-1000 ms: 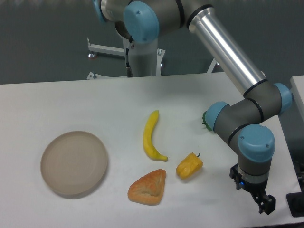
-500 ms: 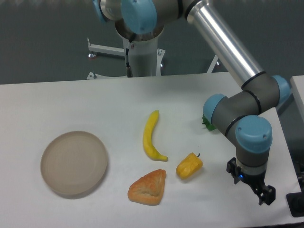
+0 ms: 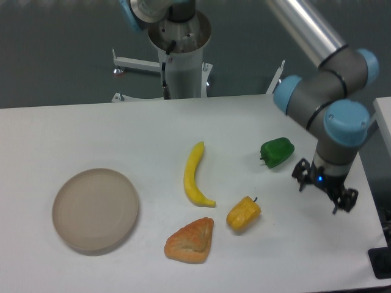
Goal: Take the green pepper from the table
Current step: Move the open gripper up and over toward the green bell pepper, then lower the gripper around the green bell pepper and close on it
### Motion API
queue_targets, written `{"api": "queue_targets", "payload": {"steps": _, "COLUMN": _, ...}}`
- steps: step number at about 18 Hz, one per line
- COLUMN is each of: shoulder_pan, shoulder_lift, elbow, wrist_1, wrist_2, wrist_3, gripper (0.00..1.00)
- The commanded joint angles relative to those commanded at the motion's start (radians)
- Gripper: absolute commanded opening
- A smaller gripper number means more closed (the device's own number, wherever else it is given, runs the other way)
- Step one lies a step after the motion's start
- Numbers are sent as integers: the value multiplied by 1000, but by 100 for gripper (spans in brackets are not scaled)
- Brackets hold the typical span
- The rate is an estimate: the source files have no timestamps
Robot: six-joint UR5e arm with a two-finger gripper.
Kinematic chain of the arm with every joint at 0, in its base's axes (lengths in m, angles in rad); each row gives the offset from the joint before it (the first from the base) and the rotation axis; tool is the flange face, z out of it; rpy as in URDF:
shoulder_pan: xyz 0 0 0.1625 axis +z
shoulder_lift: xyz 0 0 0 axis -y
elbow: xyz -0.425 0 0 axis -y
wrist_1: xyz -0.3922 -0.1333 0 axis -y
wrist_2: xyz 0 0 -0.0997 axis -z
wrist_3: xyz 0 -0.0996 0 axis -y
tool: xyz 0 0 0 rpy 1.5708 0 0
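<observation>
The green pepper (image 3: 277, 151) lies on the white table (image 3: 91, 128), right of centre, glossy and lumpy, now in full view. My gripper (image 3: 324, 192) hangs to its lower right, a short way off and not touching it. Its two dark fingers (image 3: 300, 177) are spread apart with nothing between them, so it is open. The arm's elbow and wrist rise above the gripper at the right edge.
A yellow pepper (image 3: 243, 213) sits below and left of the green one. A banana (image 3: 195, 174) lies mid-table, a croissant (image 3: 191, 240) near the front, and a round beige plate (image 3: 95, 209) at the left. The table's right edge runs close to the gripper.
The arm has lifted and swung back, carrying the gripper up from the front right corner toward the green pepper. The pepper, earlier mostly hidden behind the arm, is now uncovered.
</observation>
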Motion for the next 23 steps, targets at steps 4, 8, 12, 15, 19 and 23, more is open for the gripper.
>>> {"api": "queue_targets", "payload": {"steps": 4, "shoulder_pan": 29, "shoulder_lift": 58, "elbow": -100, "wrist_1": -28, "wrist_2": 2, "wrist_3": 101, "gripper": 100}}
{"api": "queue_targets", "payload": {"steps": 8, "shoulder_pan": 54, "shoulder_lift": 109, "elbow": -201, "wrist_1": -26, "wrist_2": 2, "wrist_3": 137, "gripper": 100}}
{"api": "queue_targets", "payload": {"steps": 12, "shoulder_pan": 54, "shoulder_lift": 127, "elbow": -262, "wrist_1": -13, "wrist_2": -6, "wrist_3": 137, "gripper": 100}}
{"api": "queue_targets", "payload": {"steps": 15, "shoulder_pan": 58, "shoulder_lift": 131, "elbow": -276, "wrist_1": -9, "wrist_2": -8, "wrist_3": 139, "gripper": 100}}
{"api": "queue_targets", "payload": {"steps": 19, "shoulder_pan": 55, "shoulder_lift": 137, "elbow": -289, "wrist_1": -8, "wrist_2": -9, "wrist_3": 139, "gripper": 100}}
{"api": "queue_targets", "payload": {"steps": 23, "shoulder_pan": 52, "shoulder_lift": 138, "elbow": -331, "wrist_1": 47, "wrist_2": -9, "wrist_3": 137, "gripper": 100}}
